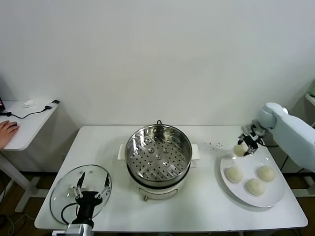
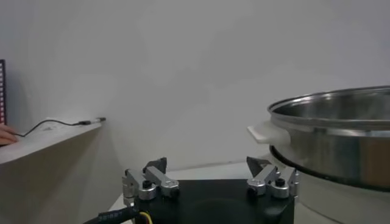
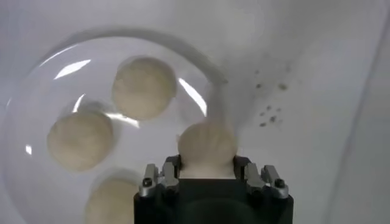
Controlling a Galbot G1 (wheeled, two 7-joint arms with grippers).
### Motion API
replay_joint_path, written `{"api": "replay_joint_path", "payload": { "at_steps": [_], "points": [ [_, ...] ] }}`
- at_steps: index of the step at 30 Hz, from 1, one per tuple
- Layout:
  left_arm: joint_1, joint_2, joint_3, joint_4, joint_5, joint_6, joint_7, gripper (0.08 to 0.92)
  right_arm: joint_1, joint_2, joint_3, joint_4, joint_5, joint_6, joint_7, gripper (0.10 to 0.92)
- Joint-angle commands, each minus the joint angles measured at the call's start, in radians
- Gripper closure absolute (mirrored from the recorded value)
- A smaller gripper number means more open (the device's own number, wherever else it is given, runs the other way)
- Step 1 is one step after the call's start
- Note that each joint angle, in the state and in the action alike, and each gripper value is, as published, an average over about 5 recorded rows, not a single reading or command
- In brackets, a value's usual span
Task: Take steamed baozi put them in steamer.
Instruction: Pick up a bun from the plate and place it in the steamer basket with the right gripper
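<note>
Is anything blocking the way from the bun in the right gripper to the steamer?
Nothing visible does. The right gripper is shut on one baozi at the plate's far edge. The table between plate and steamer is bare, the steamer is uncovered, and its glass lid lies at the far left under the open left gripper.

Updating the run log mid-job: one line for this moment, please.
right gripper: shut on cream-white round baozi at white plate rim | left gripper: open, idle over glass lid | shiny steel steamer: empty | three baozi on plate
</note>
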Motion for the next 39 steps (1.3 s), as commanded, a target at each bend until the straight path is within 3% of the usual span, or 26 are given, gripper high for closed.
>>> {"api": "replay_joint_path", "payload": {
  "at_steps": [1,9,17,39],
  "points": [
    [0.000,0.013,0.004,-0.002,-0.001,0.005,0.003,0.177,0.383,0.129,-0.257,0.179,0.048,0.170,-0.039,0.448],
    [0.008,0.008,0.024,0.011,0.013,0.001,0.002,0.177,0.425,0.374,-0.258,0.199,0.026,0.265,-0.033,0.441],
    [0.021,0.015,0.034,-0.006,0.024,0.007,0.004,0.177,0.284,0.546,-0.253,0.158,-0.020,0.287,-0.031,0.440],
    [0.049,0.036,0.013,-0.004,-0.019,0.003,0.001,0.177,0.021,0.626,-0.229,0.024,-0.324,0.388,0.026,0.439]
  ]
}}
